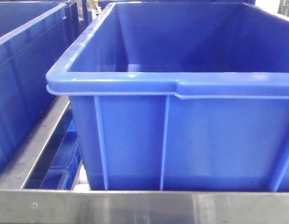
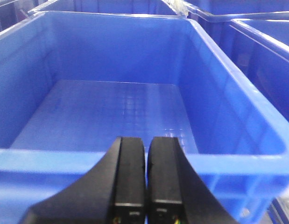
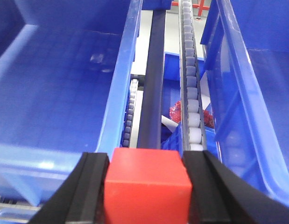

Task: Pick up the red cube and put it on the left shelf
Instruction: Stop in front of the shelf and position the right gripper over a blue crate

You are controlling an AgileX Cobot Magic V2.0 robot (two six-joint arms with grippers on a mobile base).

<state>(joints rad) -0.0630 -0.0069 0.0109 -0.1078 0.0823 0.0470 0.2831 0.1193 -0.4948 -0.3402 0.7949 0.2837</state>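
Observation:
The red cube [image 3: 147,182] sits between the black fingers of my right gripper [image 3: 147,164], which is shut on it. It hangs over the gap between two dark blue crates [image 3: 65,98] of the left shelf, above a roller track [image 3: 191,102]. My left gripper [image 2: 146,158] is shut with nothing in it, its fingertips at the near rim of an empty blue crate [image 2: 107,112]. The front view shows the shelf's steel rail [image 1: 135,205] below a large blue crate [image 1: 181,88]; neither gripper appears there.
Another blue crate [image 3: 256,107] stands right of the roller track. Red mesh-wrapped items [image 3: 176,112] lie in a lower bin under the rails. More blue crates [image 2: 256,51] flank the left wrist's crate. A second crate [image 1: 23,70] stands at the front view's left.

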